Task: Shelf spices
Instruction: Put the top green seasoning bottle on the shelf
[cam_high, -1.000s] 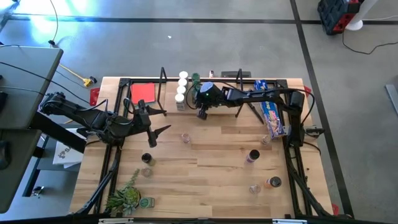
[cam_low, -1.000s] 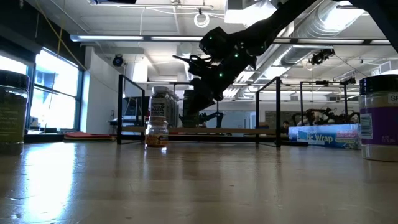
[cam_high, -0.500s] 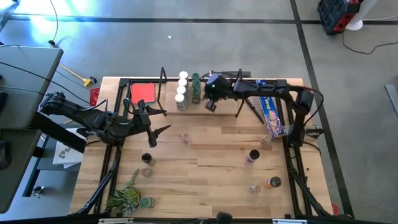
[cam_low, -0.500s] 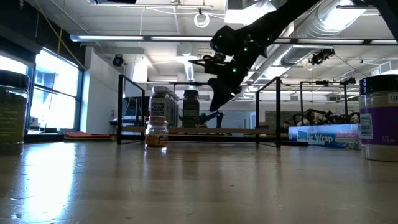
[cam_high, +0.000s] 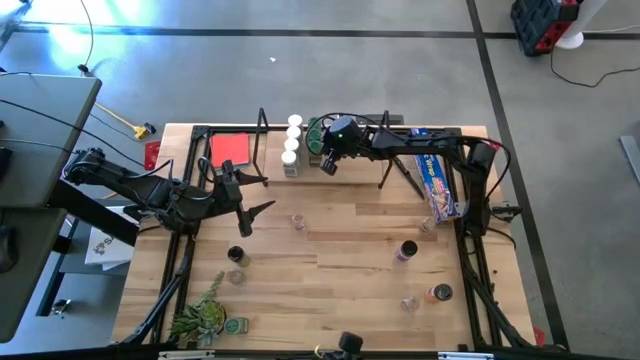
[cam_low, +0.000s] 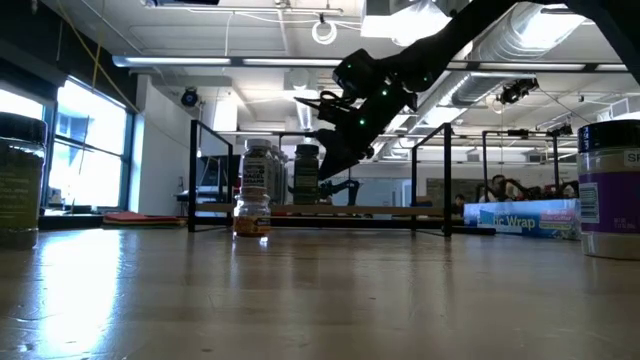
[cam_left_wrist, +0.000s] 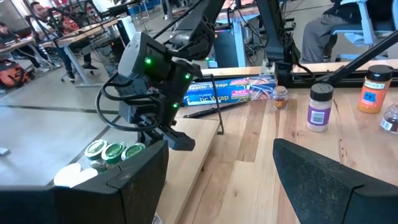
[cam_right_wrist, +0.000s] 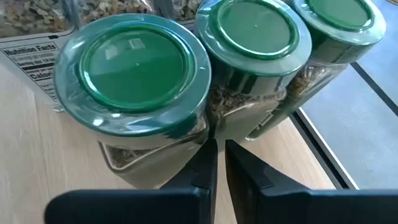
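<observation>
Several white-lidded spice jars (cam_high: 292, 140) and three green-lidded ones (cam_high: 314, 130) stand on the shelf (cam_high: 261, 135), a wooden board with black wire uprights. In the right wrist view the green lids (cam_right_wrist: 134, 62) (cam_right_wrist: 255, 28) (cam_right_wrist: 339, 15) fill the picture. My right gripper (cam_high: 328, 160) (cam_right_wrist: 221, 155) (cam_low: 330, 165) is shut, tilted down, with its tips at the foot of the two nearer green jars. My left gripper (cam_high: 262, 195) (cam_left_wrist: 224, 186) waits open over the table's left part. More jars stand loose on the table (cam_high: 297, 221) (cam_high: 407, 250) (cam_high: 236, 256). My right gripper's shut fingertips (cam_right_wrist: 208, 155) point at the seam between the lower walls of two green-lidded jars (cam_right_wrist: 186, 140), coming slanting down from the table's right. Whether they touch the jars I cannot tell. The jars stand upright on the shelf board.
A long blue box (cam_high: 437, 185) lies near the right arm's base. A flat red square (cam_high: 230, 148) sits left of the shelf, and a green plant (cam_high: 205, 315) at the near left corner. Two big jars (cam_low: 20, 180) (cam_low: 610, 190) stand close to the low camera.
My right gripper first drew back from the shelf toward the table's right and far side, rising a little. It then swung back left toward the green-lidded jars. The jars have stayed in their places.
</observation>
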